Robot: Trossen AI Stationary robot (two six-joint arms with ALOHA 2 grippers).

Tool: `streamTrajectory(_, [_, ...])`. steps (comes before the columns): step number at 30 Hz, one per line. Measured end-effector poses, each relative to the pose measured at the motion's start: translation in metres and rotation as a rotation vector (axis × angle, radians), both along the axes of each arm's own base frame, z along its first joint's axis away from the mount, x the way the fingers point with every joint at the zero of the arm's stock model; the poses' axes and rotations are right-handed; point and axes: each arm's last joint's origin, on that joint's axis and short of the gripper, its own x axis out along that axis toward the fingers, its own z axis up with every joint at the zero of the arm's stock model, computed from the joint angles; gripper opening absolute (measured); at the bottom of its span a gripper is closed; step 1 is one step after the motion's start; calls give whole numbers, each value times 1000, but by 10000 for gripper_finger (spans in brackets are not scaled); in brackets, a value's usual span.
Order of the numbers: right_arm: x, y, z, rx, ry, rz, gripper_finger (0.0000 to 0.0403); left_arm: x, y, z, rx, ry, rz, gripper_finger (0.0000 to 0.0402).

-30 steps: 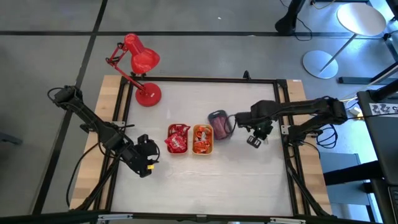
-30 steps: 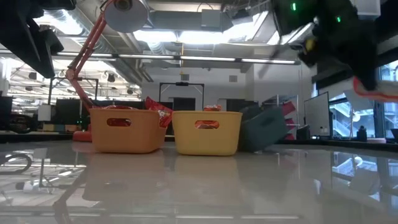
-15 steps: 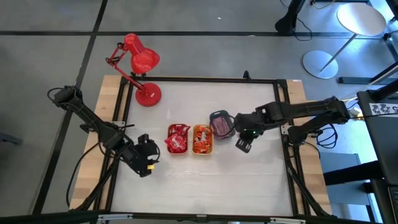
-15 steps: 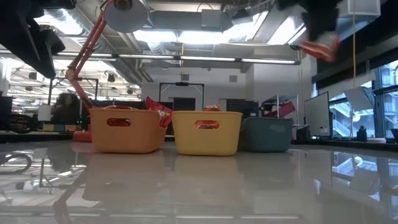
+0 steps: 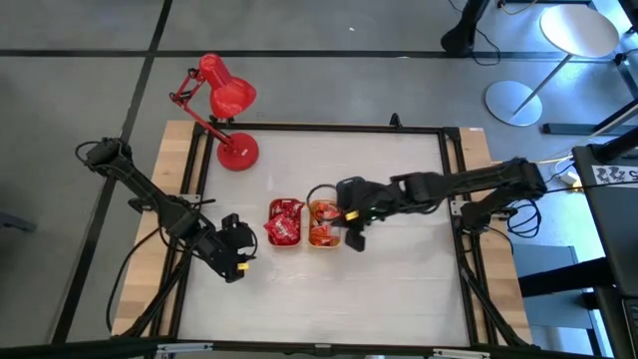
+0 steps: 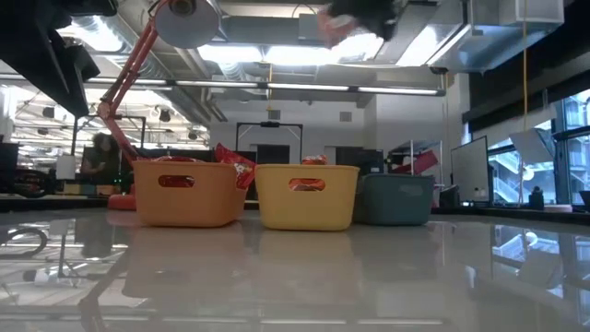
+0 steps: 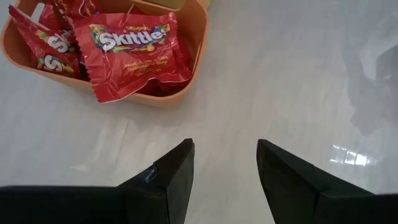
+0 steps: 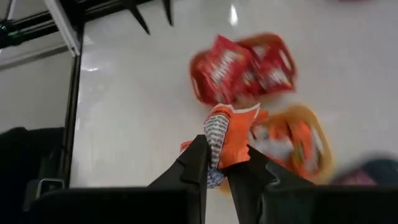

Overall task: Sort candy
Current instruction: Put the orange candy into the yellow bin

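High view, entries running left to right, each placed against the yellow tray.

1. Left gripper: waiting well to the left of the yellow tray, nearer the table's front edge. Its fingers are standing apart with nothing between them; bare tabletop is showing in the gap.

2. Orange tray: sitting just left of the yellow tray, side by side with it. Red candy packets are lying inside, one facing up with its printed side showing.

3. Yellow tray: holding orange-red candy.

4. Right gripper: hanging above the yellow tray's right rim, arm reaching in from the right. Its fingers are pinching close together on one orange-red candy, which is sticking out past the fingertips with its long axis roughly in line with the fingers.

5. Grey tray: showing in the low view just beyond the yellow tray's right side; in the high view the right arm is covering it.

Relation governing the coming move: the held candy is already at the right gripper's tip, and the yellow tray is lying slightly left of and below it, so the right arm is plainly the nearer one.
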Motion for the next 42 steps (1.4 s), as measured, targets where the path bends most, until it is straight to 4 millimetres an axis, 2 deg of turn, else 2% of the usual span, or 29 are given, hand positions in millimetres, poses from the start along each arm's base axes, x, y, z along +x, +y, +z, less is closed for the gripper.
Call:
streamTrajectory(5, [27, 5, -25, -50, -10, 78, 51, 0, 0, 0, -7, -6, 4, 166])
streamTrajectory(11, [44, -10, -52, -41, 70, 46, 51, 0, 0, 0, -19, -6, 20, 166])
streamTrajectory(23, [48, -33, -56, -37, 57, -20, 51, 1, -1, 1, -14, -17, 1, 166])
streamTrajectory(27, [45, -41, -67, -29, 85, -75, 51, 1, -1, 1, -14, -17, 1, 166])
streamTrajectory(32, [51, -52, -103, 90, 118, -113, 51, 1, -1, 1, -14, -17, 1, 166])
streamTrajectory(37, [56, -62, -119, 105, 160, -176, 53, 2, -1, 2, -19, -24, 1, 166])
streamTrajectory(39, [57, -62, -127, 113, 186, -171, 66, 2, -1, 2, -19, -24, 1, 166])
streamTrajectory(42, [58, -61, -129, 110, 187, -170, 105, 2, -2, 2, -23, -26, 4, 166])
